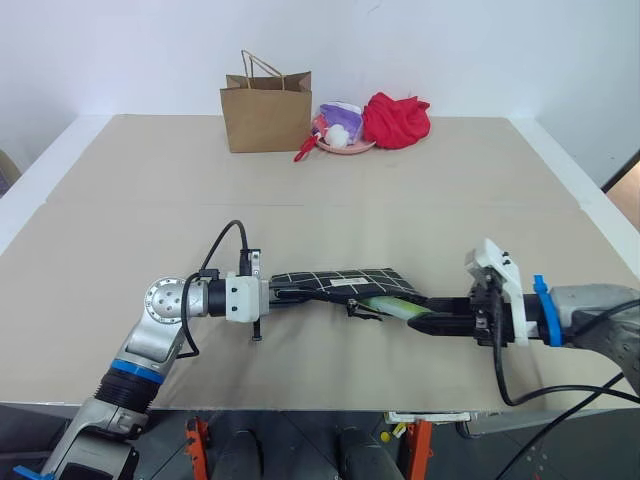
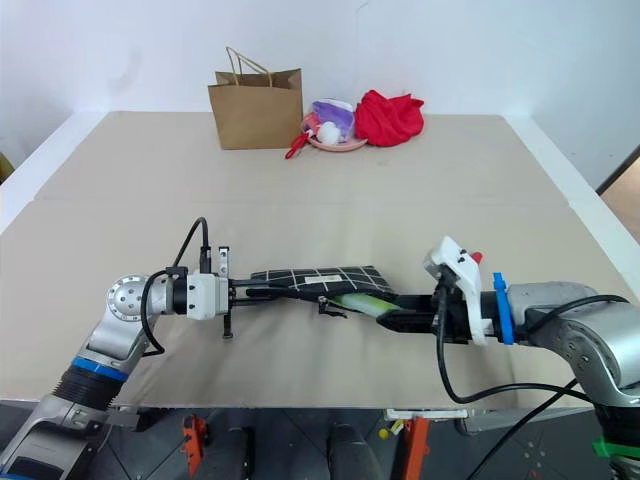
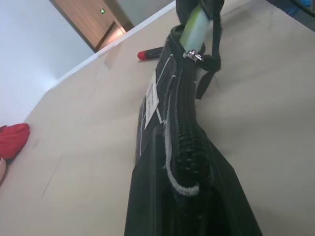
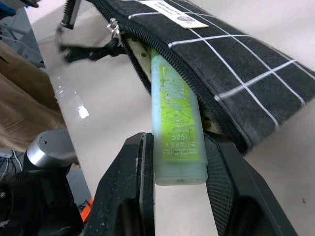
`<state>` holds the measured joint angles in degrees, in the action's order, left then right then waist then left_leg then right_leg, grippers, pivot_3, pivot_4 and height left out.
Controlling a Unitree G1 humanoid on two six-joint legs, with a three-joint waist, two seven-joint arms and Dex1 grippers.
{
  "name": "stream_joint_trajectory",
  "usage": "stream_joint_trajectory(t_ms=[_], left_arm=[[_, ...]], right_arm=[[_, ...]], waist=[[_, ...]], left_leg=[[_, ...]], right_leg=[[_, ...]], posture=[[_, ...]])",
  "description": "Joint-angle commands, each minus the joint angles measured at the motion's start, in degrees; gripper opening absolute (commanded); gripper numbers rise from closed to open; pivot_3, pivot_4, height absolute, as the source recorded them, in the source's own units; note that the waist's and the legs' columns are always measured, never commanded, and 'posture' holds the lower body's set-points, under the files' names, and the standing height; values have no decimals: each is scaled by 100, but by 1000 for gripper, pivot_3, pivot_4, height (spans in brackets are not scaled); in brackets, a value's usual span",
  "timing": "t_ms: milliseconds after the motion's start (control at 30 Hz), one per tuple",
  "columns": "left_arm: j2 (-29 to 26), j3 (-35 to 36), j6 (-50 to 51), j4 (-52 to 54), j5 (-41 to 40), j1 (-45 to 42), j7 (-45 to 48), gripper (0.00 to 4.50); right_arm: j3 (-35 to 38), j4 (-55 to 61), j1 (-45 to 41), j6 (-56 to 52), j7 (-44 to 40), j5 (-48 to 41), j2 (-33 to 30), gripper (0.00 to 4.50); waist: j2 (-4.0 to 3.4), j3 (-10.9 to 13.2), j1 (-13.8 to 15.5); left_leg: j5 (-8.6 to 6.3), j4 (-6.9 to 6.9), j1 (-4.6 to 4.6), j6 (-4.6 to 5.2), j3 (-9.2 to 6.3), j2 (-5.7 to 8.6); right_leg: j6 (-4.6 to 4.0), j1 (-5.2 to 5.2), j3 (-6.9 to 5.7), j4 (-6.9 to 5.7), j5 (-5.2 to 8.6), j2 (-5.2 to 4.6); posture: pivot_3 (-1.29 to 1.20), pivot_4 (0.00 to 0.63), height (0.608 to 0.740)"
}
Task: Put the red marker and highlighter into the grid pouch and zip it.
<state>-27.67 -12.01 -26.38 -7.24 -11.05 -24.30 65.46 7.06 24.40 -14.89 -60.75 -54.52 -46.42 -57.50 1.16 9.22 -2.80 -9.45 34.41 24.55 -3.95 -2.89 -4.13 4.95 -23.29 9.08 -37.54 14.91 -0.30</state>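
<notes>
The highlighter was partway into the grid pouch when you reached this point: its forward end had passed between the zipper teeth at the open mouth, while its blunt rear end stood outside, pinched between the two black fingers of your right gripper. The pouch was held off the table at its far end by your left gripper, clenched tight on the fabric's edge, so the pouch hung stretched between the two arms with the open end toward the right. The zipper pull sat near the mouth beside the highlighter, with its black strap dangling. In the left wrist view a red tip showed on the table just beyond the pouch; it may have been the red marker, but I could not tell for certain, nor whether anything already lay inside the pouch. By my reading you were in the middle of inserting the highlighter. The next move called for pushing it further along the pouch's length until the rear end cleared the zipper line, then letting go without dragging it out, keeping the left grip firm so the mouth stayed open. A brown paper bag and a red cloth stood well apart at the far edge.
</notes>
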Motion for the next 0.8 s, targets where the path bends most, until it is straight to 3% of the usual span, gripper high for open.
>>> stream_joint_trajectory(t_ms=[33, 167, 400, 633, 800], left_arm=[[39, -20, -44, 208, 0, -21, -98, 0], [49, -27, -35, 205, 14, -27, -126, 0], [-3, 19, 102, 173, -12, 3, -205, 0], [-67, 56, 146, 112, -19, -6, -189, 0], [-90, 52, 130, 48, -4, -13, -173, 0]], right_arm=[[-162, 18, -431, -339, 401, -83, 242, 1014], [-176, -67, -714, -565, 687, -148, 511, 1014], [395, 330, -236, -285, -82, -513, 51, 4305], [1387, 287, 485, -90, -553, -737, -368, 4418], [1816, -167, 650, 124, 825, 129, 1, 4418]], waist=[[0, 0, -11], [0, 0, 0], [0, 0, 20], [-2, 0, 4], [2, -2, 4]], left_leg=[[0, 0, 0, 0, 0, 0], [0, 1, 1, 0, 0, 0], [-1, -1, 8, 2, -4, 0], [-3, 2, 4, 4, -10, 1], [0, 12, 4, 0, -10, 1]], right_leg=[[-1, -1, 0, 0, 0, 0], [-1, -1, 0, 0, 0, 0], [10, -2, -2, 0, 0, 0], [8, 2, -6, -1, 0, 1], [-10, 4, -7, 0, 1, 0]], posture=[[0, 150, 740], [0, 150, 740], [0, 150, 740], [0, 150, 740], [0, 150, 740]])
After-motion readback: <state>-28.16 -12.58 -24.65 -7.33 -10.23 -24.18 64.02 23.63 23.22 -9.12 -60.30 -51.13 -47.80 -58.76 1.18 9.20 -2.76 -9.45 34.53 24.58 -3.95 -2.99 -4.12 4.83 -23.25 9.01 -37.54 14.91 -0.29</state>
